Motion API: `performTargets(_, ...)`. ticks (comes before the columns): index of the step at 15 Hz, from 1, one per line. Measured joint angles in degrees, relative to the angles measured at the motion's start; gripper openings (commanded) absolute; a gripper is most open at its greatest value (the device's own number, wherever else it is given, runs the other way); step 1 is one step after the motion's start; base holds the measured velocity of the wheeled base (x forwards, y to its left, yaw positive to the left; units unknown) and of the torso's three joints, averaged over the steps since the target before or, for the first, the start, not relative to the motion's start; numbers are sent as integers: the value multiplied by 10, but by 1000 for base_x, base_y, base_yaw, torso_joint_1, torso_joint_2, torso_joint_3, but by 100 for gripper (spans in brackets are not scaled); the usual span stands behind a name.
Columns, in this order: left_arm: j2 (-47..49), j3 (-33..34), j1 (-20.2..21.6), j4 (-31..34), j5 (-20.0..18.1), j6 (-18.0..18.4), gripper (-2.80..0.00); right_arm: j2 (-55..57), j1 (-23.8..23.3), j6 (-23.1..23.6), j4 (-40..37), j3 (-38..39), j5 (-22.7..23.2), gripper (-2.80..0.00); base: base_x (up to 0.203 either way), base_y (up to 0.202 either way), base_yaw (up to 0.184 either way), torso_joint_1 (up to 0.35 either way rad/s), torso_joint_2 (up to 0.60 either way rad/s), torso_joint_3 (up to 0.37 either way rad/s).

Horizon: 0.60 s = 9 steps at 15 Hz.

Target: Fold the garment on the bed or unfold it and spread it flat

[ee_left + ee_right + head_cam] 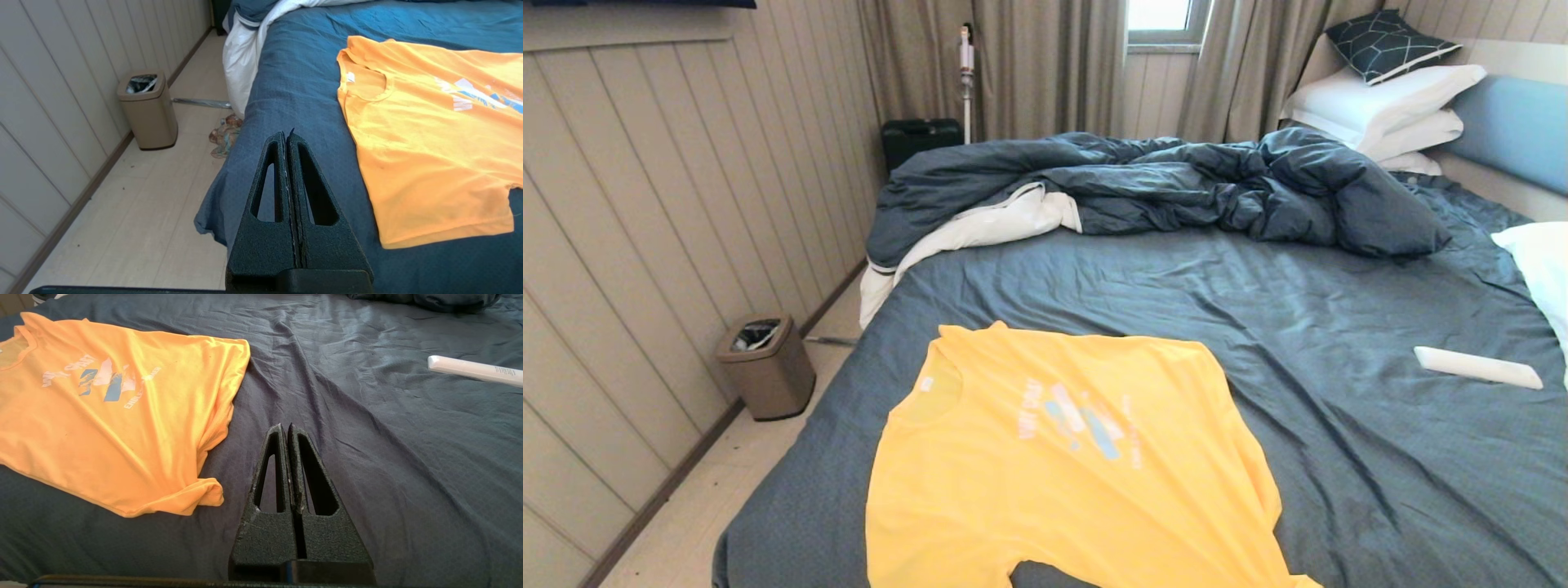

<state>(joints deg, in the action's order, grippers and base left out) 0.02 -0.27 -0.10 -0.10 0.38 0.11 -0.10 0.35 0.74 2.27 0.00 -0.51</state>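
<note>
Left hand point(287, 136) closed above bed point(294, 81); bin point(148, 110) holds scraps.

- The garment point(1062, 457) is bright yellow, with white lettering and a light-blue graphic on the chest.
- The bed point(1339, 343) has a slate-blue sheet.
- The duvet point(1176, 184) is dark blue with a white lining.
- The pillows point(1388, 102) are white; the cushion point(1388, 42) on top is dark with a pale line pattern.
- The headboard point(1515, 131) is light blue.
- The bin point(766, 367) is tan.
- Both grippers, left point(287, 136) and right point(284, 428), are black.
</note>
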Motion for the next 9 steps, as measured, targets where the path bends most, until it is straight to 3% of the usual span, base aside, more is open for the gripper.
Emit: performTargets(9,0,0,0,0,0,-2,-280,0,0,-1,0,0,0,-280,0,0,0,0,0,0)
